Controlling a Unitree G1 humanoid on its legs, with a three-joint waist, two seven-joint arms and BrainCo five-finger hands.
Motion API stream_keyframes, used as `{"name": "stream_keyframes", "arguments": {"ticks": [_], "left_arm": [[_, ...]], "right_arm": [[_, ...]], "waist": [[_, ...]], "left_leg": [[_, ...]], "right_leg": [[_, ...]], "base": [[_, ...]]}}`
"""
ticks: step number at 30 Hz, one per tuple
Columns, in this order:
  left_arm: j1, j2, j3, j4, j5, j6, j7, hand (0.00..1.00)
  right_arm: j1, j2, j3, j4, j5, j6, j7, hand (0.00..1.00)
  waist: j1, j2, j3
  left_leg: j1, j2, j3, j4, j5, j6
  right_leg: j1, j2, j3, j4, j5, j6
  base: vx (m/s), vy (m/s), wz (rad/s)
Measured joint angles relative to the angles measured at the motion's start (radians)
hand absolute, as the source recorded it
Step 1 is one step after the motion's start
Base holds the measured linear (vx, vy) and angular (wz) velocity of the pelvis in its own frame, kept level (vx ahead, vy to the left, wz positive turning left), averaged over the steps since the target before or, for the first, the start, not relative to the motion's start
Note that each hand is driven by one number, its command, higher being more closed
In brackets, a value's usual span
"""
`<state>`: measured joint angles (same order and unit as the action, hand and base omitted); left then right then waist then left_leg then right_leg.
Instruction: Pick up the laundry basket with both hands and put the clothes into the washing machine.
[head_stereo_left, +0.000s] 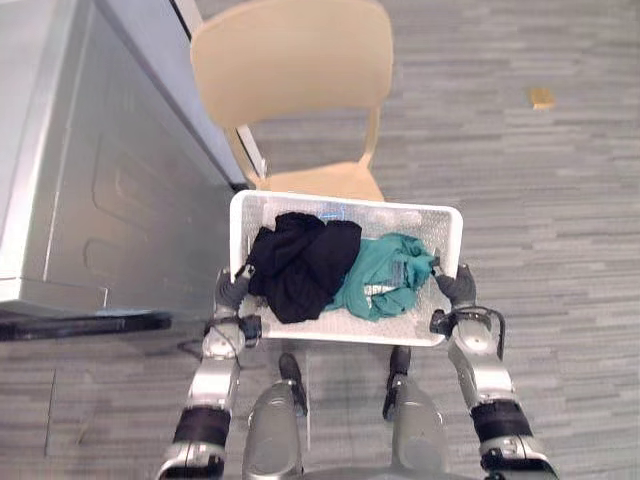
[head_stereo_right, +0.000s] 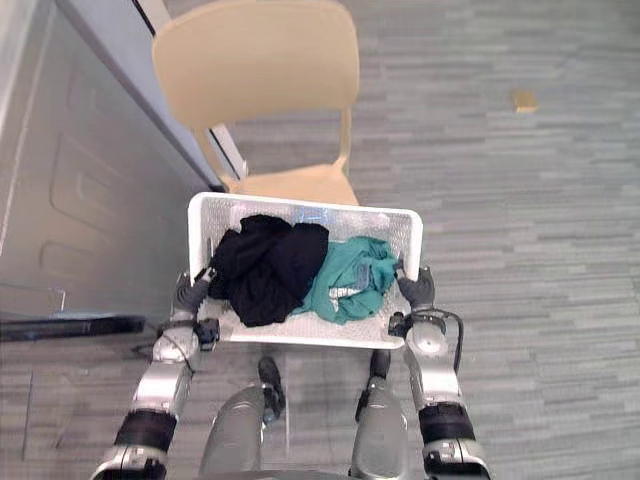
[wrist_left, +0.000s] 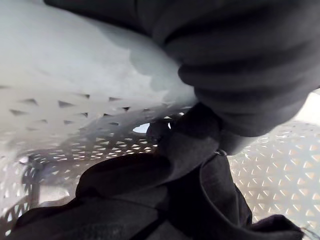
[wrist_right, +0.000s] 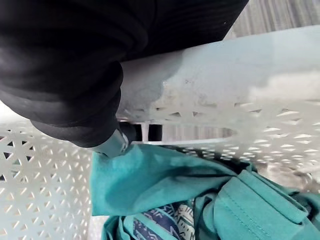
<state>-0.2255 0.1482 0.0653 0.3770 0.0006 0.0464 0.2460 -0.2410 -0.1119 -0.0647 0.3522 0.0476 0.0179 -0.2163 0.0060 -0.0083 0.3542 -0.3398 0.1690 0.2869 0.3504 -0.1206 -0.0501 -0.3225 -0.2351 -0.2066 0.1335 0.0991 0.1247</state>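
While fingers hook its side rims, basket (head_stereo_left: 350, 203) hangs between both hands, far edge at chair (head_stereo_left: 290, 60) seat | left hand (head_stereo_left: 233, 290) clamped on left rim | right hand (head_stereo_left: 460, 288) clamped on right rim | black cloth (head_stereo_left: 300, 262) beside teal cloth (head_stereo_left: 385, 275) inside | washer (head_stereo_left: 90, 200) at left

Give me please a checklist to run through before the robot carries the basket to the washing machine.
1. Grip of the right hand on the laundry basket: ok, a finger hooks through the handle slot.
2. Grip of the left hand on the opposite side: ok.
3. The black garment and the teal garment lie inside the basket: ok.
4. Basket lifted free of the chair seat: cannot tell.
5. Door of the washing machine open: cannot tell.
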Motion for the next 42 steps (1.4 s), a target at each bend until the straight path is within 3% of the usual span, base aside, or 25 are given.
{"name": "stream_keyframes", "arguments": {"ticks": [2,13,27,32,33,34,42], "left_arm": [[-0.071,0.015,0.006,0.065,-0.024,0.011,0.014,1.00],[-0.283,0.039,0.006,0.147,-0.125,0.016,0.053,1.00],[-0.382,0.042,0.006,0.100,-0.160,0.010,0.065,1.00],[-0.444,0.042,0.006,0.096,-0.160,0.007,0.089,1.00],[-0.452,0.042,0.006,0.096,-0.160,0.007,0.089,1.00],[-0.459,0.042,0.006,0.096,-0.160,0.007,0.091,0.00],[-0.513,0.052,0.055,0.095,-0.215,-0.010,0.130,0.00]], "right_arm": [[-0.068,-0.024,0.010,0.045,0.000,0.009,-0.002,1.00],[-0.352,-0.140,0.044,0.185,0.024,0.011,-0.023,1.00],[-0.505,-0.236,0.066,0.185,0.064,0.011,-0.038,1.00],[-0.591,-0.263,0.069,0.236,0.075,0.011,-0.042,1.00],[-0.609,-0.271,0.074,0.253,0.082,0.011,-0.042,0.00],[-0.619,-0.276,0.076,0.257,0.089,0.011,-0.042,0.00],[-0.628,-0.302,0.090,0.266,0.101,0.035,-0.041,0.00]], "waist": [[0.006,-0.001,0.048],[0.014,0.000,0.128],[0.060,0.011,0.141],[0.061,0.011,0.141],[0.061,0.011,0.141],[0.061,0.011,0.141],[0.062,0.011,0.141]], "left_leg": [[-0.011,-0.001,-0.012,0.002,0.012,0.002],[-0.135,-0.001,-0.041,0.022,0.033,0.002],[-0.182,0.003,-0.057,0.036,0.033,0.002],[-0.194,0.002,-0.066,0.036,0.036,0.003],[-0.194,0.002,-0.068,0.034,0.037,0.002],[-0.194,0.002,-0.069,0.032,0.038,0.002],[-0.198,0.001,-0.077,0.002,0.060,0.002]], "right_leg": [[-0.007,0.001,-0.003,0.000,0.008,-0.006],[-0.099,0.011,-0.004,-0.035,0.063,-0.018],[-0.136,0.017,0.002,-0.036,0.072,-0.021],[-0.136,0.022,0.000,-0.052,0.083,-0.026],[-0.136,0.022,0.000,-0.052,0.083,-0.026],[-0.136,0.023,0.000,-0.053,0.083,-0.026],[-0.136,0.029,0.006,-0.084,0.117,-0.036]], "base": [[-0.10,-0.006,0.05],[-0.06,-0.002,0.00],[-0.01,0.002,0.00],[0.00,0.001,0.02],[0.00,0.000,0.00],[0.00,0.000,0.00],[0.00,0.000,0.02]]}}
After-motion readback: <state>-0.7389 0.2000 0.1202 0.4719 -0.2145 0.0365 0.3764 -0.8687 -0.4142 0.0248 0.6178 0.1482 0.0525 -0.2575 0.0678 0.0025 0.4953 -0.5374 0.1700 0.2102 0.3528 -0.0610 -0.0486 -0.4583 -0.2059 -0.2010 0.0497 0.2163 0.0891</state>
